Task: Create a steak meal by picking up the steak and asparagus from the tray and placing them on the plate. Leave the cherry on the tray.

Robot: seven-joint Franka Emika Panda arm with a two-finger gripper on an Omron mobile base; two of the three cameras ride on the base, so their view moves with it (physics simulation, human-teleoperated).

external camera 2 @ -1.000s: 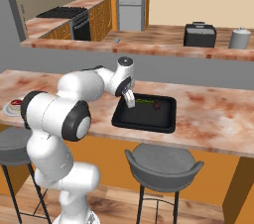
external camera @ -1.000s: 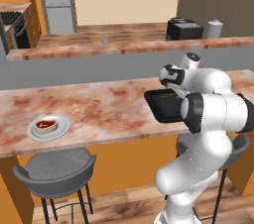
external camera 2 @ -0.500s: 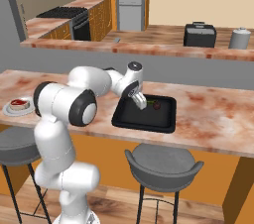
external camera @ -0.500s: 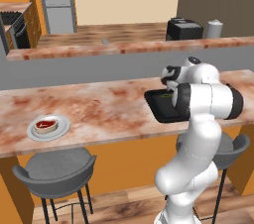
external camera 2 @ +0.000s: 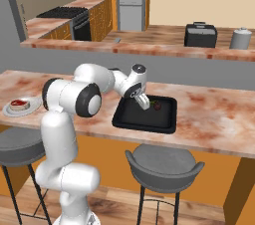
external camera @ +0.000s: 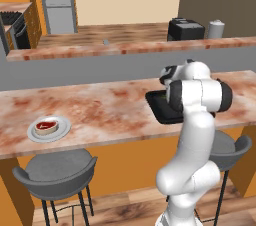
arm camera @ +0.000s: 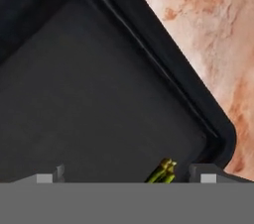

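Now I see the long counter [external camera 2: 209, 119] with its pink and brown stone top, and my white arm [external camera 2: 74, 100] reaches over it. On the counter sits the black tray [external camera 2: 149, 122], flat with a low rim. In the left base view my arm covers much of the tray [external camera: 162, 112].

Far off to the left end of the counter is the round pale plate [external camera: 36, 133]. The steak [external camera: 46, 126] lies on the plate, red on top. In the right base view I see the plate [external camera 2: 11, 110] and the steak [external camera 2: 18, 103] there too, well apart from the tray.

My gripper [external camera 2: 143, 101] hangs low over the tray, and its two fingers stand wide apart with the asparagus tip between them. In the hand view I look down at the dark tray floor and one rounded corner of the tray [arm camera: 163, 64].

Just beside the gripper sits a small red cherry [external camera 2: 156, 105] on the tray. The asparagus [arm camera: 163, 172] lies on the tray too, and I see its thin green tip poking up between my finger tips [arm camera: 201, 174].
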